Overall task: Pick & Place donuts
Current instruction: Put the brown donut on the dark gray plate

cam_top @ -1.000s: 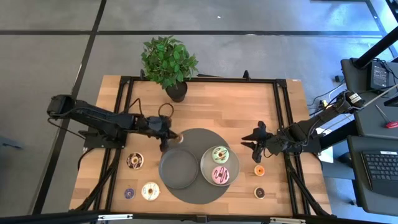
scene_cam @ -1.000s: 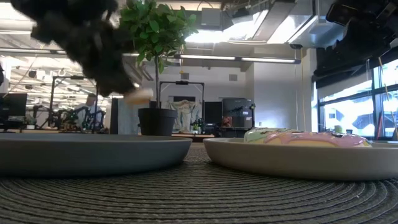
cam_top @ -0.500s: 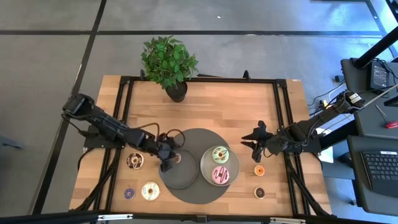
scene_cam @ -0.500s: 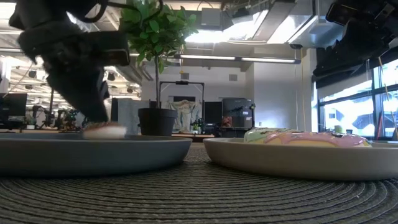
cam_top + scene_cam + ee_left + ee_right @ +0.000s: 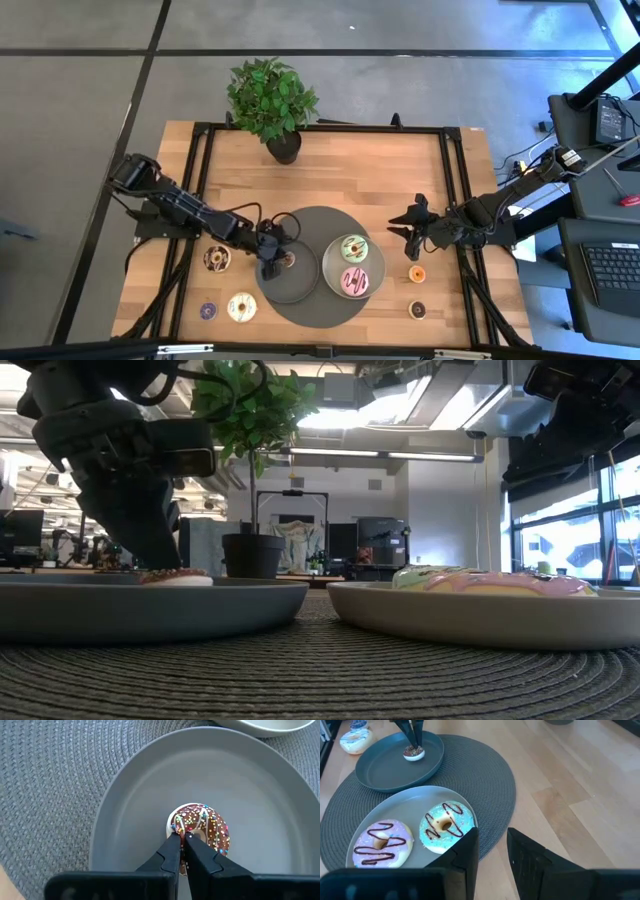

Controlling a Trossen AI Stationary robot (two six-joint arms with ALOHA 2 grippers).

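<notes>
My left gripper (image 5: 271,262) reaches down into the left grey plate (image 5: 300,287), shut on a brown mini donut (image 5: 204,829) with sprinkles. That donut lies flat on the plate floor (image 5: 176,576). My right gripper (image 5: 408,229) hovers open over bare wood to the right of the mat, touching nothing. The right plate (image 5: 376,262) holds the green donut (image 5: 353,247) and the pink donut (image 5: 352,281). On the wood lie the chocolate donut (image 5: 216,259), the cream donut (image 5: 241,307), the purple mini (image 5: 208,311), the orange mini (image 5: 417,273) and the dark brown mini (image 5: 417,310). My left gripper pinches the brown mini donut by its rim (image 5: 176,824) on the side nearest the arm, between the two fingertips (image 5: 173,842). The fingers slant down from the table's left. The donut rests flat on the left plate.
Both plates sit on a round grey woven mat (image 5: 315,222) at the table's middle. A potted plant (image 5: 272,103) stands at the far edge. Black frame rails run along the table's left and right sides. Open wood lies between the plant and the mat.
My left gripper has moved toward the near edge, from the mat's far-left rim to over the left plate, and has come down. The brown mini donut it carries went from hanging above the plate to lying on the plate floor.
</notes>
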